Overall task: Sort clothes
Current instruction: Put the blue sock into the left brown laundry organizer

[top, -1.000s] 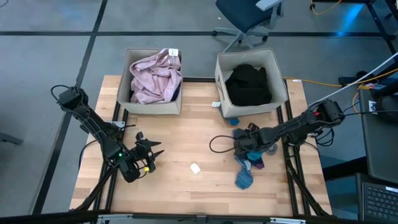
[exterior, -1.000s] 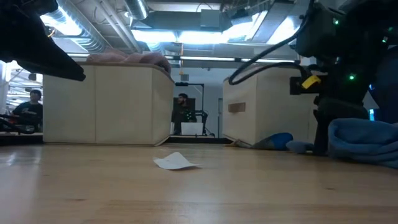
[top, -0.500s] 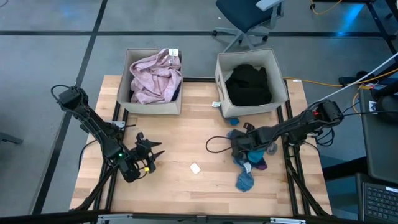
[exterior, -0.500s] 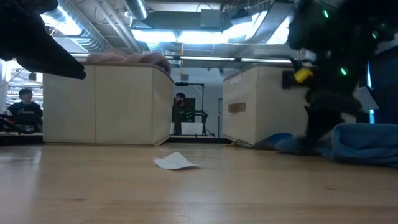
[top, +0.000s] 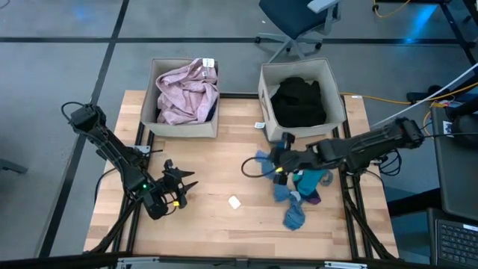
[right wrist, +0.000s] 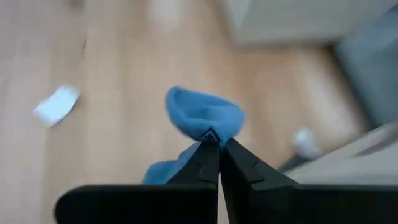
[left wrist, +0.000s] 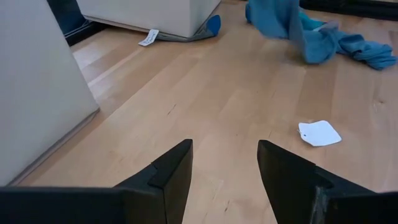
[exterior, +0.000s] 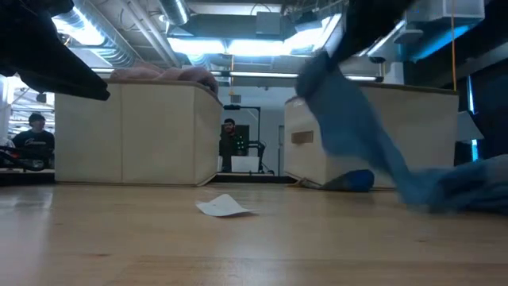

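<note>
A blue garment (top: 278,178) is held clenched in the right pincer (top: 282,161), trailing from it down to the table (top: 224,164), with the black-filled bin (top: 263,93) just beyond, while the left pincer (top: 183,187) waits released, well apart.

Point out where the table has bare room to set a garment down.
Bare wood lies between the left gripper and the paper tag, and before the pink-filled bin. Crowded: the right side, where the right gripper lifts a blue garment from the pile.
</note>
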You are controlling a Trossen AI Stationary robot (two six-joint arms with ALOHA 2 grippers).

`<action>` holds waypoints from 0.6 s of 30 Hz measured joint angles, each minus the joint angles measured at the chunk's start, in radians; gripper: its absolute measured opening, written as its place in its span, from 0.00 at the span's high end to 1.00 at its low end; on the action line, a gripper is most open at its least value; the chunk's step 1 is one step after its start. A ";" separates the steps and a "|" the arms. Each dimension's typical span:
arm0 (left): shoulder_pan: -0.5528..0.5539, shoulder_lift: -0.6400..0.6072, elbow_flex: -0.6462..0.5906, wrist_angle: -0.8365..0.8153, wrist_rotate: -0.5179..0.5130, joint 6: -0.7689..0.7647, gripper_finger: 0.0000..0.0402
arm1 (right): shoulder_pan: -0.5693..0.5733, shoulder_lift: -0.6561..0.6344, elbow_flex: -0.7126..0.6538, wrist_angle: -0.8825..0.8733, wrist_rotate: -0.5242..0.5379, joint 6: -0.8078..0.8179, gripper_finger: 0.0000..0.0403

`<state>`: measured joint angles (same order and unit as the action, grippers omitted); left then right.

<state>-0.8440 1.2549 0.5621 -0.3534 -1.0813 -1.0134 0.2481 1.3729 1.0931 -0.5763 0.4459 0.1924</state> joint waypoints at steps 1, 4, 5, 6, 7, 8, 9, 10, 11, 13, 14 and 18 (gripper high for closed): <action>0.000 0.000 0.000 0.000 0.000 0.003 0.57 | 0.000 -0.011 0.023 -0.004 0.041 -0.034 0.99; 0.000 0.000 0.000 0.000 0.001 0.004 0.57 | -0.003 -0.042 0.083 -0.005 0.179 -0.116 0.97; 0.000 0.000 0.000 0.000 0.001 0.005 0.57 | -0.012 -0.051 0.103 -0.001 0.221 -0.140 0.96; 0.000 0.000 0.000 -0.001 0.000 0.005 0.57 | -0.022 -0.061 0.121 0.000 0.259 -0.159 0.95; 0.001 0.000 0.000 -0.001 0.000 0.005 0.57 | -0.035 -0.070 0.134 0.000 0.290 -0.181 0.95; 0.001 0.000 0.000 -0.001 0.001 0.005 0.57 | -0.051 -0.078 0.145 -0.001 0.317 -0.203 0.95; 0.001 0.000 0.000 -0.001 0.000 0.005 0.57 | -0.071 -0.084 0.156 -0.003 0.339 -0.225 0.95; 0.001 0.000 0.000 -0.001 0.001 0.004 0.57 | -0.091 -0.090 0.167 -0.004 0.359 -0.243 0.96; 0.001 0.000 0.000 -0.001 0.000 0.003 0.57 | -0.111 -0.095 0.180 -0.005 0.378 -0.259 0.96; 0.001 0.000 0.000 0.000 0.001 0.001 0.57 | -0.150 -0.111 0.212 0.003 0.398 -0.297 0.97; 0.001 0.000 0.000 0.001 0.001 0.001 0.57 | -0.171 -0.118 0.233 0.005 0.402 -0.314 0.98; 0.001 0.000 0.000 0.003 0.000 0.000 0.57 | -0.251 -0.133 0.299 0.007 0.415 -0.391 0.99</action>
<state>-0.8434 1.2549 0.5622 -0.3501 -1.0809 -1.0130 -0.0028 1.2396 1.3916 -0.5690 0.8607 -0.1985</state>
